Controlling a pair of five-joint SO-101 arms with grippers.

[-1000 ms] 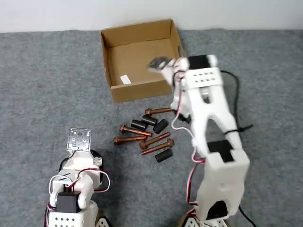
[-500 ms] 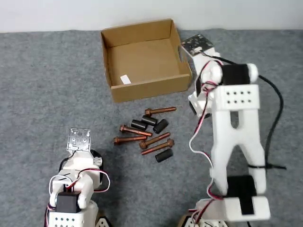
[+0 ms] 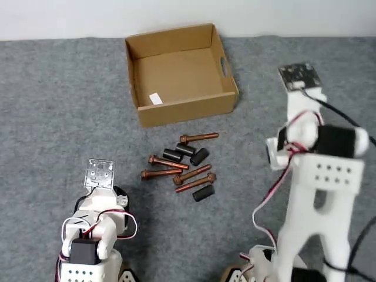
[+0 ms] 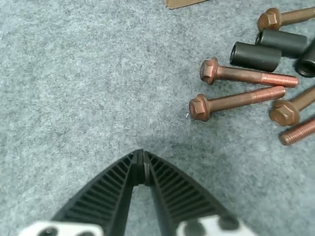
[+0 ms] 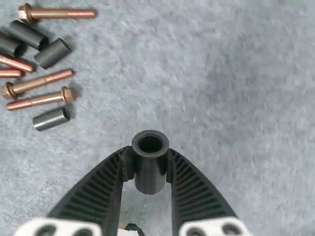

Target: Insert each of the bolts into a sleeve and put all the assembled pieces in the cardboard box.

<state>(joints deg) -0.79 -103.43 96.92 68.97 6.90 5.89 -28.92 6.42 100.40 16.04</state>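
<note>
Carpet [image 3: 59,88] grey and pretty fuzzy, white wall [image 3: 176,14] strip behind | bolts [image 3: 198,137] and loose sleeves [image 3: 203,193] kinda heaped just in front of cardboard box [image 3: 188,111] | left gripper [image 4: 142,157] pinched fully closed, low over carpet near bolts | right gripper [image 5: 149,157] clamped on black sleeve [image 5: 150,174], well right of heap

A grey, felt-like covering [image 3: 53,117] spreads over the whole table, evenly lit; 1 plain white band [image 3: 70,17] runs behind its far edge
</note>
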